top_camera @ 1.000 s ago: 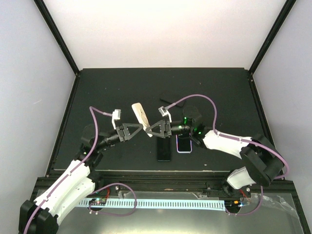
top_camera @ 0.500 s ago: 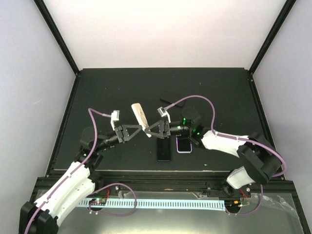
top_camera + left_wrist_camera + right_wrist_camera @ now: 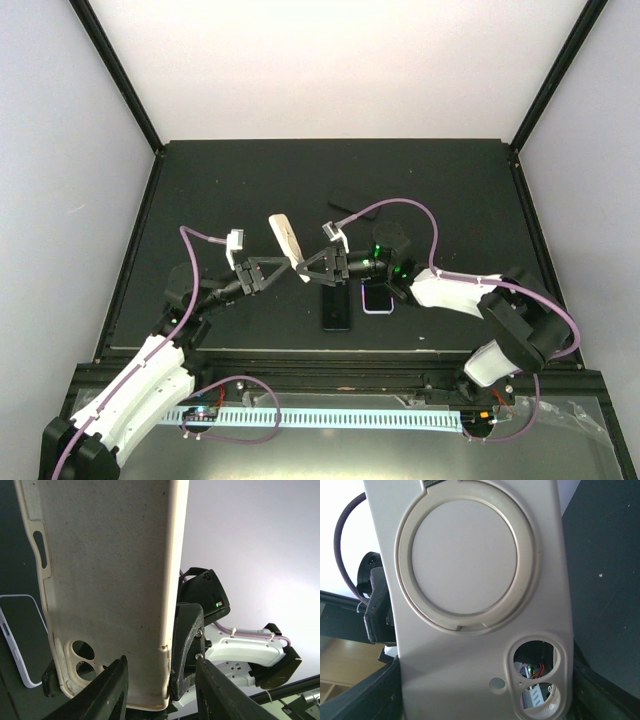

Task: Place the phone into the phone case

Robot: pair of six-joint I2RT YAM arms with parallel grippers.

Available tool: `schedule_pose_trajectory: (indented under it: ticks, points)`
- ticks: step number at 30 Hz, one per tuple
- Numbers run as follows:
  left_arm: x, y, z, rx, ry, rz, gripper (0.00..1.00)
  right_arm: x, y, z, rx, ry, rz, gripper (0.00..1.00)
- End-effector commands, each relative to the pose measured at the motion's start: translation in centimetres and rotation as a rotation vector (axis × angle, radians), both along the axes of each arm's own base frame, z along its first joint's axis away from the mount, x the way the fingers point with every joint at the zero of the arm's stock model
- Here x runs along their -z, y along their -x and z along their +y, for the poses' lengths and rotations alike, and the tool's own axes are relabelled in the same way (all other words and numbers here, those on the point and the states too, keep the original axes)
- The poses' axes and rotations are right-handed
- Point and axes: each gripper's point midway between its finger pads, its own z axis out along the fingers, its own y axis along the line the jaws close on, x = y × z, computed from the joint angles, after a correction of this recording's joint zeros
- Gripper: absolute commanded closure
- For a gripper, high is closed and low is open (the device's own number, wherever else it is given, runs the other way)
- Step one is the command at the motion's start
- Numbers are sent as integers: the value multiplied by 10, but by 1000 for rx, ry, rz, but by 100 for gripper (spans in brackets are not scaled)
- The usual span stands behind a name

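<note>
The left gripper (image 3: 290, 263) reaches in from the left, tips at the lower end of the case (image 3: 285, 234). In its wrist view that end sits between its dark fingers (image 3: 110, 687), but whether they pinch it or stand just off it I cannot tell. The case is off the table (image 3: 220, 190), between the two grippers, and rises from their tips tilted toward the far left. Its bare inner side faces the left gripper. Its back, with a round ring (image 3: 466, 555) and a two-hole camera cutout (image 3: 537, 680), faces the right gripper (image 3: 304, 272). The right gripper comes in from the right, tip to tip with the left one, jaws set wide. Its dark fingers (image 3: 375, 695) flank the case's two long edges near the cutout, gripping it. Below and just nearer than the right gripper, a black phone (image 3: 337, 309) lies flat on the table. Just right of it, under the right wrist, lies a white-rimmed phone (image 3: 377, 298), screen up. Beyond the right gripper lies a small dark object (image 3: 345, 195).
</note>
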Motion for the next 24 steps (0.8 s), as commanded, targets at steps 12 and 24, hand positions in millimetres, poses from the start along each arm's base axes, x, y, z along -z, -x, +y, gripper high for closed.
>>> schedule_pose_trajectory:
  ticks: [12,24]
  points:
    - [-8,-10,4,-53,19,-24,77,3,10,5,-47,-43,0,30]
    - [14,-17,4,-62,-36,42,99,11,8,-1,-4,34,-46,18]
